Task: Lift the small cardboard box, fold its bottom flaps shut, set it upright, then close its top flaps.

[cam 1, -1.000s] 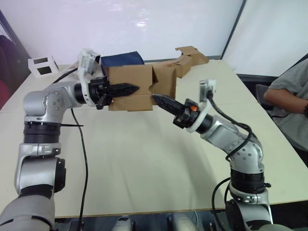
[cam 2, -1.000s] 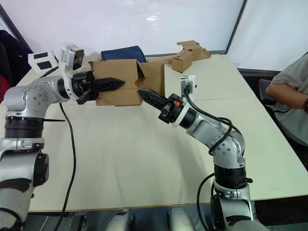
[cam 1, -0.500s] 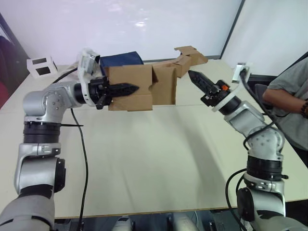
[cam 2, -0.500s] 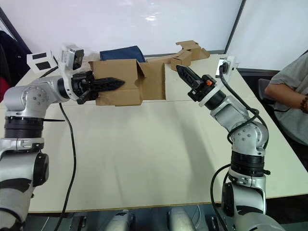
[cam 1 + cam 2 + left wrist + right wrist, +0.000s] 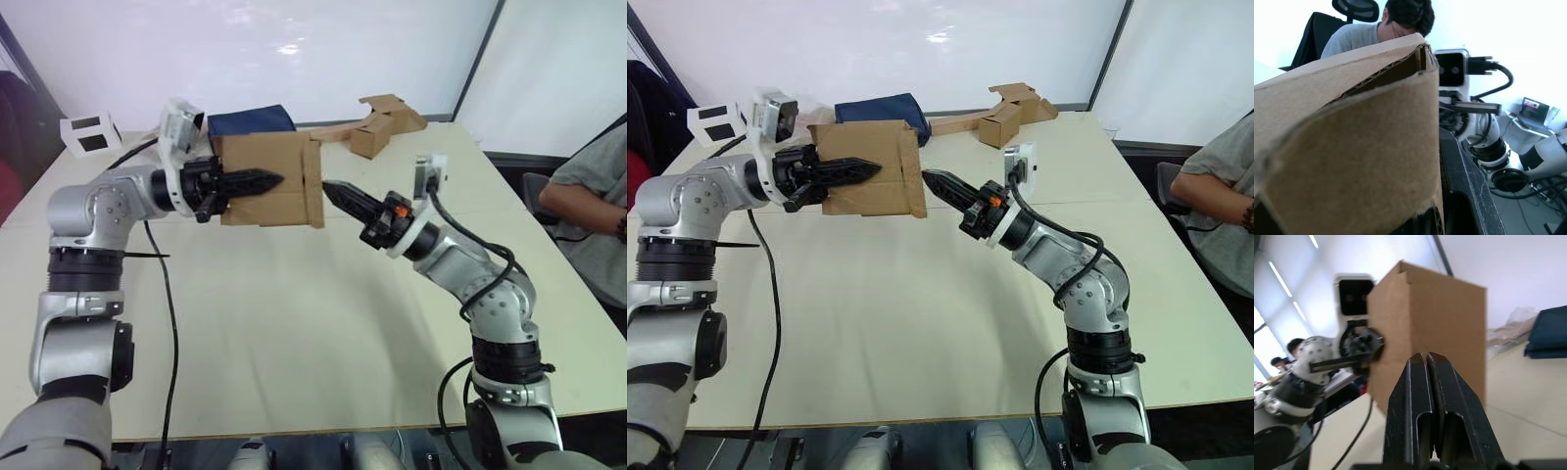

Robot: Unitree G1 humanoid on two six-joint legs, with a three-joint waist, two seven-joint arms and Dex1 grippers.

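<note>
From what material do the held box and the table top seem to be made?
Box: corrugated cardboard, plain matte brown; the fluted edge shows in the left wrist view. Table: probably laminate or painted board, smooth pale beige with a soft sheen; its core cannot be seen.

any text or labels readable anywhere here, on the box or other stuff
None can be read.
The small cardboard box held by the left gripper is plain brown, no print.
The other cardboard box at the far side of the table shows no print.
The white block with dark squares carries no letters that can be made out.
</note>
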